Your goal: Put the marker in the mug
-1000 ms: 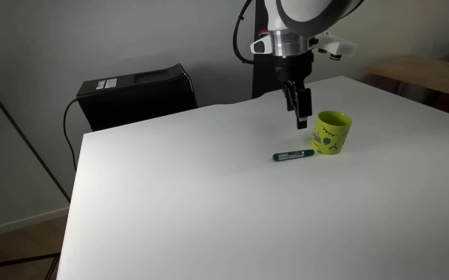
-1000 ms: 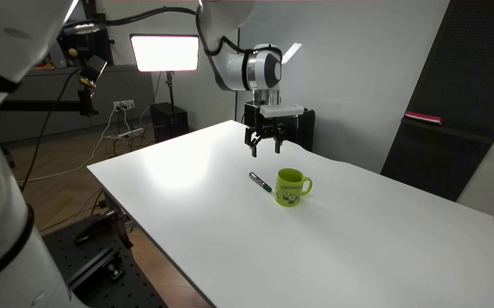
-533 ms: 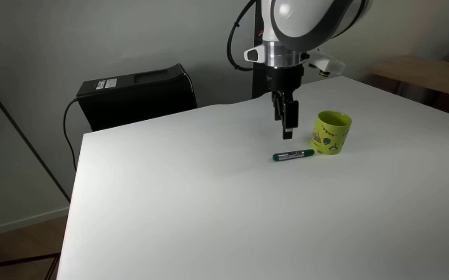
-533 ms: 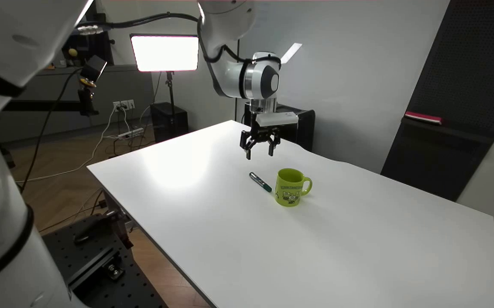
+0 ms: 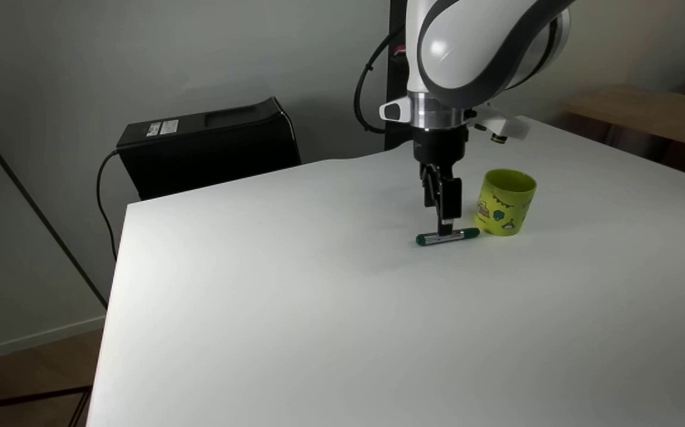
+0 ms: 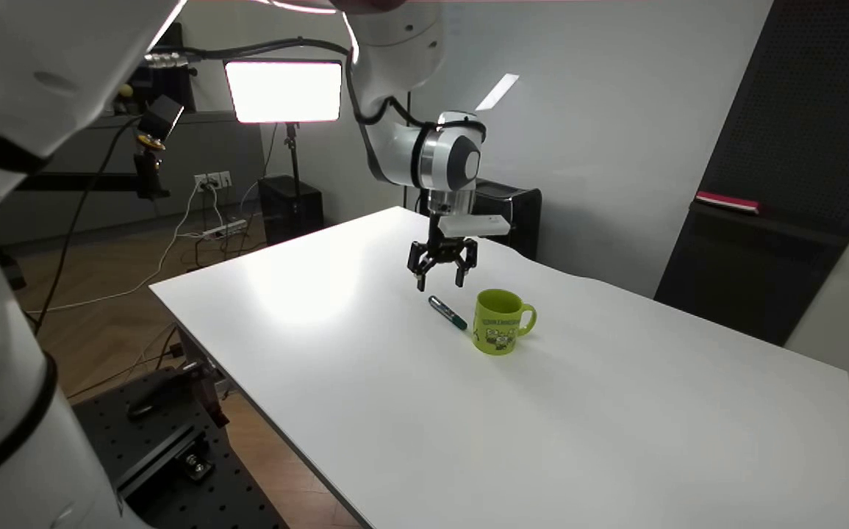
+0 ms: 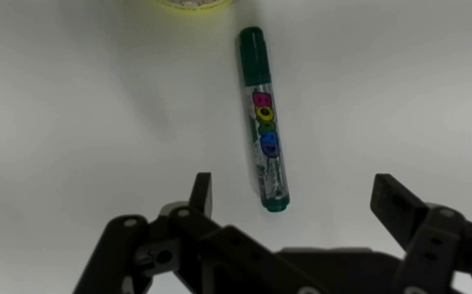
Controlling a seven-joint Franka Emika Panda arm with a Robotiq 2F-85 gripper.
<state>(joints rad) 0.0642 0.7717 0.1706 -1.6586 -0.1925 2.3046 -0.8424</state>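
Abv. marker point(image 7: 264, 122), prob.: spread gripper point(image 6: 440, 285)

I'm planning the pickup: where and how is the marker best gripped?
Probably mid-barrel on the marker, from straight above, with the open tool closing across its long sides: it lies flat and slim on the table. I'd avoid the cap, the end nearest the mug.

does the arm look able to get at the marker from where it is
Probably yes: the gripper is open, and in the wrist view the marker reaches between its fingers. Nothing lies on it, and the mug stands beyond its capped end.
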